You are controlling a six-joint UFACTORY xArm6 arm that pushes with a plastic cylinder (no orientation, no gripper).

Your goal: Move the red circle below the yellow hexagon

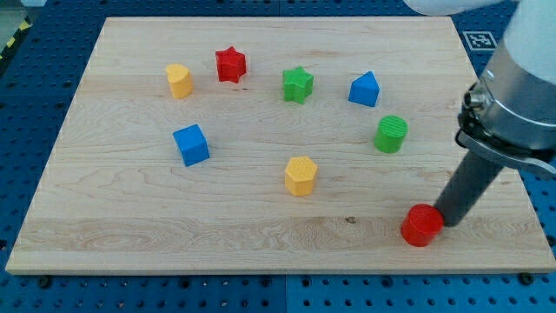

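Pale wooden tabletop [261,235] carries eight small plastic blocks. Red circle [422,225], a short cylinder, sits near the view's bottom right. My tip [446,220] touches its right side. No jaws on this rig, only the dark rod. Yellow hexagon [301,175] lies well apart, to the view's left and higher. Others: blue cube [191,144], yellow block [179,80], red star [230,64], green star [298,84], blue block [365,89], green cylinder [391,133].
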